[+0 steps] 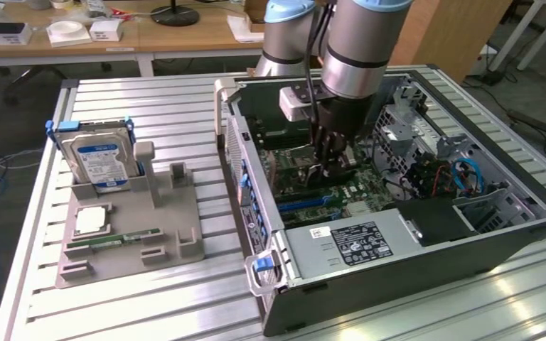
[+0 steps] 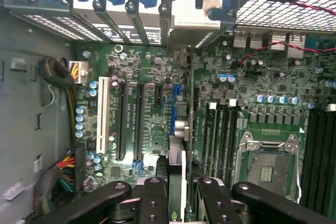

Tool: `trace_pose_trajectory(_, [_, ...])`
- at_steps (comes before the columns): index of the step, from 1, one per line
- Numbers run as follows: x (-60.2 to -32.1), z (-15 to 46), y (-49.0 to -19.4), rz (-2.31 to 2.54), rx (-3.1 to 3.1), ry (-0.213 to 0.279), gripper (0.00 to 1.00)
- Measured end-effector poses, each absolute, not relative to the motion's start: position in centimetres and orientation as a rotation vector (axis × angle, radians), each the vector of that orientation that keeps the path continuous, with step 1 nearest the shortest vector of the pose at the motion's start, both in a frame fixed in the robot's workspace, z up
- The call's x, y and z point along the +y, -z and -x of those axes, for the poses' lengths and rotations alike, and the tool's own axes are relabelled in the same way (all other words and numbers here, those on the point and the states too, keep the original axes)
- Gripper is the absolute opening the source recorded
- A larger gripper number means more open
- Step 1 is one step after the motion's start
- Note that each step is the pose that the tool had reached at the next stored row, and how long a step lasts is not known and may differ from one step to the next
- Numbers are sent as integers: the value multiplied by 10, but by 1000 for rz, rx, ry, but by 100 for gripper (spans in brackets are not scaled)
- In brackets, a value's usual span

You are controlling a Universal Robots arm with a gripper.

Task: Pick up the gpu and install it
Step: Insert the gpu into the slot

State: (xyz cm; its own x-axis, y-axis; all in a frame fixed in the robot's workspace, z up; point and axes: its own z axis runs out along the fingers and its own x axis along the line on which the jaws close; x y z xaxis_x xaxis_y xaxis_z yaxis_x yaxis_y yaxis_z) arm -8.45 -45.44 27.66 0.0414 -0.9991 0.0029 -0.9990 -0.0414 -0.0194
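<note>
A robotics lab or workshop: a slotted aluminium bench (image 1: 159,99) carries an open computer case (image 1: 500,234) and a grey parts fixture (image 1: 131,213). A robot arm (image 1: 358,57) rises at its far edge, and a cluttered wooden desk (image 1: 188,39) sits beyond.

The robot arm (image 1: 354,67) is a thick tube of brushed silver-grey metal with pale blue joint caps (image 1: 287,11) and a black cable (image 1: 317,42) running along it. A small white box (image 1: 294,105) is mounted at the wrist. The black gripper (image 1: 335,169) has jointed link fingers (image 2: 152,198) dotted with round screw heads (image 2: 155,181).
</note>
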Motion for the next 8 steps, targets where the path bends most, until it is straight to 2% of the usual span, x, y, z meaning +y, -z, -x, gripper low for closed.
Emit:
trace_pose_trajectory(2, [-454,85,-276,2268,2175,42,26])
trace_pose_trajectory(8, [-454,85,-276,2269,2177,42,26])
